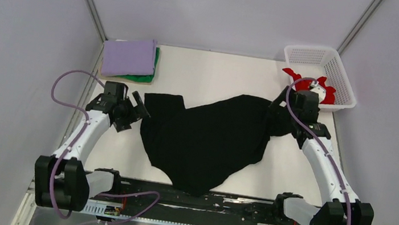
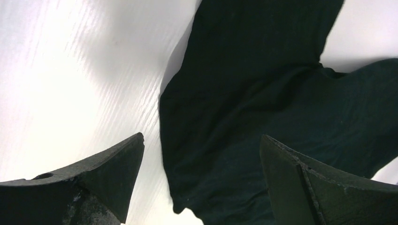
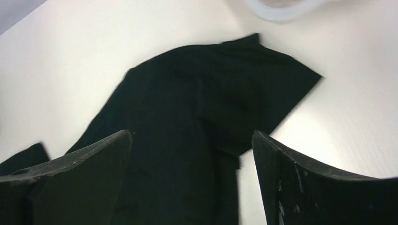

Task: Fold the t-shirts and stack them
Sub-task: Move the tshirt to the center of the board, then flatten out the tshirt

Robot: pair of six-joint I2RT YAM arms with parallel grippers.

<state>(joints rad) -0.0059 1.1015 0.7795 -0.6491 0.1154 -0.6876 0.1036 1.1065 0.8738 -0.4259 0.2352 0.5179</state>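
Observation:
A black t-shirt point(image 1: 205, 139) lies spread and crumpled across the middle of the table, one corner hanging over the near edge. My left gripper point(image 1: 142, 105) is open just above the shirt's left sleeve point(image 2: 225, 117), holding nothing. My right gripper point(image 1: 276, 106) is open above the shirt's right sleeve point(image 3: 225, 98), holding nothing. A folded lilac t-shirt point(image 1: 129, 57) lies on a folded green t-shirt point(image 1: 145, 77) at the back left. A red t-shirt point(image 1: 310, 83) hangs out of the basket at the back right.
A white lattice basket point(image 1: 321, 61) stands at the back right corner; its rim shows at the top of the right wrist view point(image 3: 281, 11). Grey walls close in the white table point(image 1: 219, 72) on three sides.

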